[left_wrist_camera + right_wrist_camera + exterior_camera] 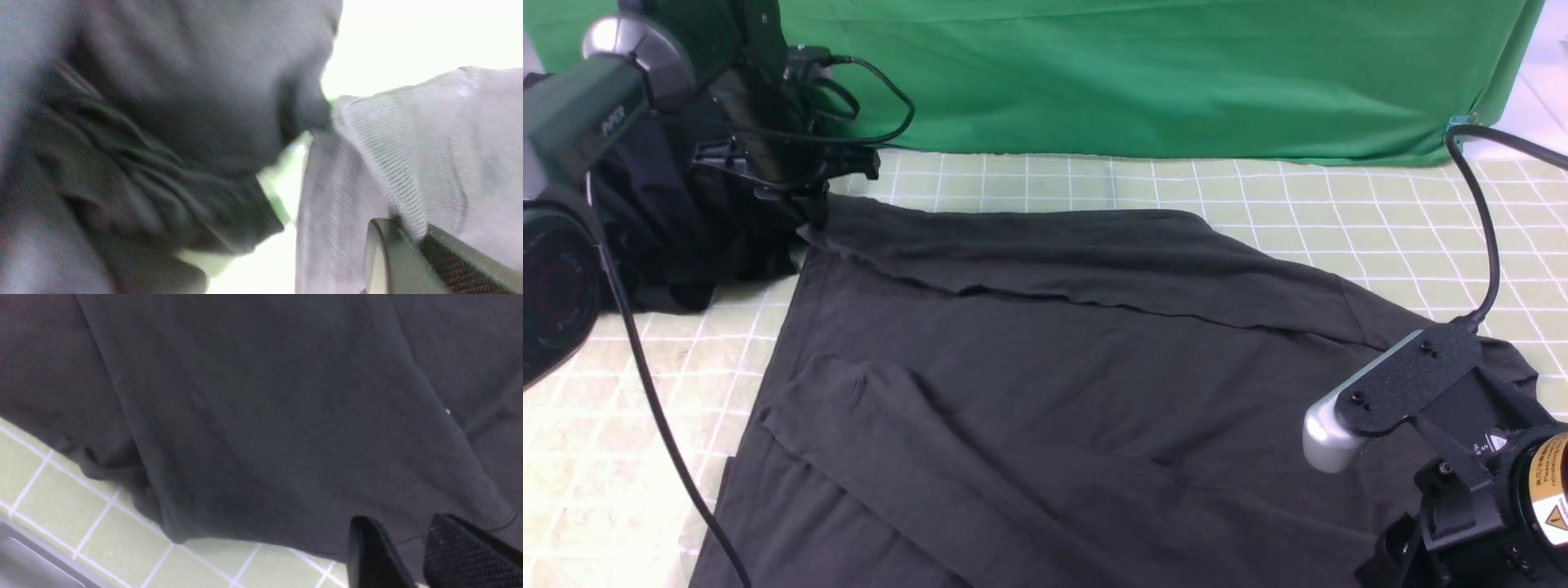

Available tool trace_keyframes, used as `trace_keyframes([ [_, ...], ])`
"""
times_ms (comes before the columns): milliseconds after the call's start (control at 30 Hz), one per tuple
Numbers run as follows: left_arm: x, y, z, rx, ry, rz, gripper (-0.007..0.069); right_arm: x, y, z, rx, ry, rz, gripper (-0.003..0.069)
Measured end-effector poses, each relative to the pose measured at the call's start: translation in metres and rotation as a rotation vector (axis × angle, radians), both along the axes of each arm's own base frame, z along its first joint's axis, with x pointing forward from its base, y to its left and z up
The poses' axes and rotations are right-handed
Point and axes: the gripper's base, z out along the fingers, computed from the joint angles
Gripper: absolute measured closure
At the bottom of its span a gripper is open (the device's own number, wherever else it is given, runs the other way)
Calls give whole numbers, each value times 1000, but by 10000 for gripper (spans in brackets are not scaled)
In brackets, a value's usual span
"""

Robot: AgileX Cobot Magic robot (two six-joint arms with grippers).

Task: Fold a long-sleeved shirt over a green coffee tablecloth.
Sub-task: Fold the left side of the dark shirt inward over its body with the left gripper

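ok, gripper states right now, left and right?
Left gripper: shut, at the far corner of the long-sleeved shirt; hold unclear.
Right gripper: partly closed, over the shirt's edge, most likely pinching the fabric.

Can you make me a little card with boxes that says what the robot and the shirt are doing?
shirt: spread on the tablecloth, with folds across it
left end effector: shut, at the shirt's far-left corner
right end effector: partly closed, over the shirt's near-right edge
clothes pile: dark, far left of the shirt
green cloth: plain, hanging behind
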Motion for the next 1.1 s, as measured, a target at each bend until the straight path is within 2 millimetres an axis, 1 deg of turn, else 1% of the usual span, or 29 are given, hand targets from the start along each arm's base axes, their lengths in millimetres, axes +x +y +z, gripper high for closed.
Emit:
trace_keyframes([
  [67,-2,-2,1,-17,22,-23,608,2,-1,0,0,-13,-3,461],
  [100,-5,-4,7,-34,28,-42,608,6,-4,2,-9,-35,-19,461],
  [167,-9,-5,22,-50,4,-45,608,16,-12,8,-20,-78,-64,461],
  [267,-21,-7,51,-86,-45,-47,608,37,-29,21,-4,-157,-165,475],
  [333,-39,-8,76,-117,-70,-44,608,50,-40,30,14,-206,-223,500],
  [367,-50,-7,82,-127,-63,-42,608,59,-47,34,13,-222,-258,519],
  [400,-58,-7,91,-132,-72,-39,608,63,-51,36,11,-233,-270,529],
  [433,-67,-6,95,-134,-67,-35,608,71,-56,36,0,-233,-291,541],
  [500,-90,-4,103,-142,-43,-9,608,88,-62,34,-30,-241,-288,554],
  [533,-97,-4,105,-144,-34,-1,608,95,-62,32,-38,-243,-280,554],
  [567,-100,-3,106,-146,-32,3,608,97,-62,31,-42,-241,-277,554],
  [600,-108,-2,109,-148,-28,11,608,109,-60,25,-58,-233,-259,550],
  [667,-118,-2,116,-164,-34,32,608,126,-56,15,-76,-210,-242,522],
  [700,-120,-2,119,-171,-41,37,608,131,-54,14,-77,-209,-239,513],
  [767,-129,-4,133,-214,-71,55,608,157,-45,-4,-108,-163,-207,442],
  [867,-135,-5,143,-241,-92,61,608,183,-35,-21,-118,-121,-162,383],
  [933,-136,-5,145,-244,-97,62,608,199,-26,-34,-104,-77,-128,347],
  [967,-136,-5,145,-244,-97,63,608,201,-24,-34,-101,-76,-125,342],
  [1000,-136,-5,145,-239,-98,65,608,214,-17,-46,-88,-40,-85,304],
  [1033,-136,-4,145,-234,-97,66,608,220,-13,-52,-87,-26,-62,289],
  [1100,-136,-3,144,-222,-98,67,608,231,-8,-59,-85,-20,-37,263],
])
